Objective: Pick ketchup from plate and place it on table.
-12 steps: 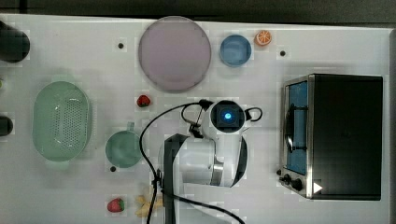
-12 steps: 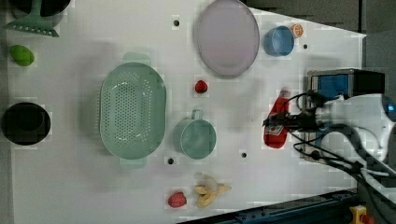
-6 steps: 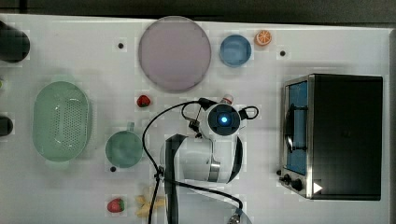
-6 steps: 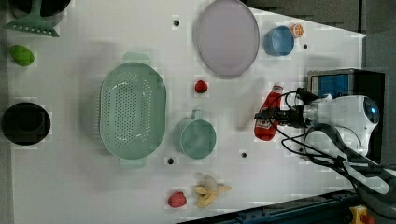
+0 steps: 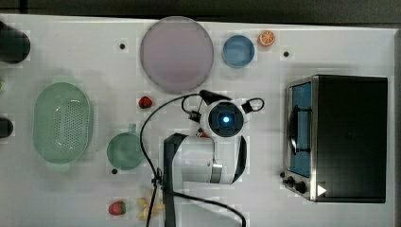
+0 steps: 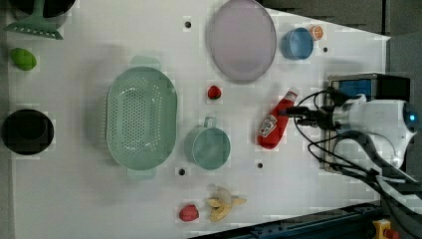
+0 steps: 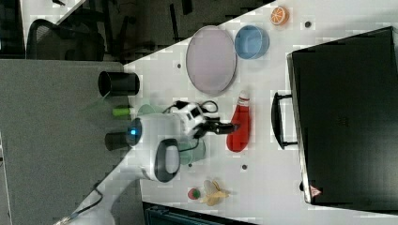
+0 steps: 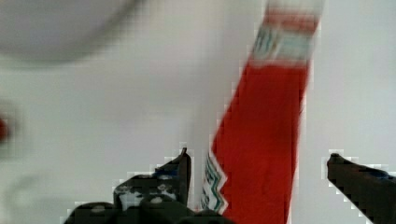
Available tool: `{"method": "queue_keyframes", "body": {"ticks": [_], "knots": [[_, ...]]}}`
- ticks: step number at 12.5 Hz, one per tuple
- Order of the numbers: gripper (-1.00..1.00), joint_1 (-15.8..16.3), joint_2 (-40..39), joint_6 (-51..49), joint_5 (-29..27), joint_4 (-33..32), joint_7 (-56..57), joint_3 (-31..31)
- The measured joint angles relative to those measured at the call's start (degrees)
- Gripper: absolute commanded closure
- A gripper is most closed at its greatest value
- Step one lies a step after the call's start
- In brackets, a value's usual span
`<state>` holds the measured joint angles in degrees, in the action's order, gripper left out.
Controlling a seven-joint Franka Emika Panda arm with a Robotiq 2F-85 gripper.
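The ketchup (image 6: 273, 127) is a red squeeze bottle that seems to lie on the white table (image 6: 74, 199), white cap toward the plate (image 6: 241, 40). It is off the pale lilac plate (image 5: 176, 53), a short way from its rim. My gripper (image 6: 297, 112) reaches down over the bottle's body. In the wrist view the gripper (image 8: 259, 156) is open, with a black finger on each side of the ketchup (image 8: 261, 140) and a gap on both sides. In the right view the gripper (image 7: 226, 126) meets the ketchup (image 7: 239, 126) at mid-body. In the top view my wrist covers all but a red sliver of the ketchup (image 5: 204, 135).
A black toaster oven (image 5: 340, 137) stands close beside the arm. A blue bowl (image 5: 238, 50) and an orange slice (image 5: 266, 38) sit by the plate. A strawberry (image 6: 214, 92), a teal mug (image 6: 209, 147), a green colander (image 6: 142, 119) and a banana (image 6: 224, 204) lie farther along.
The arm has carried the ketchup a little toward the left view's left. The jaws have opened and let go of the bottle.
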<state>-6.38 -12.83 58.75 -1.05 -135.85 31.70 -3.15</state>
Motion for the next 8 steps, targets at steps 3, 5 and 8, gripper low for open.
{"method": "queue_keyframes", "body": {"ticks": [3,5,8], "knots": [[-1.0,0.07,7.62,-4.14,0.18,4.92,-1.76,-0.81],[-1.0,-0.1,12.2,-14.1,0.33,11.53,-7.64,-1.62],[-1.0,0.51,14.8,-32.68,-0.42,23.84,-16.8,-2.5]]}}
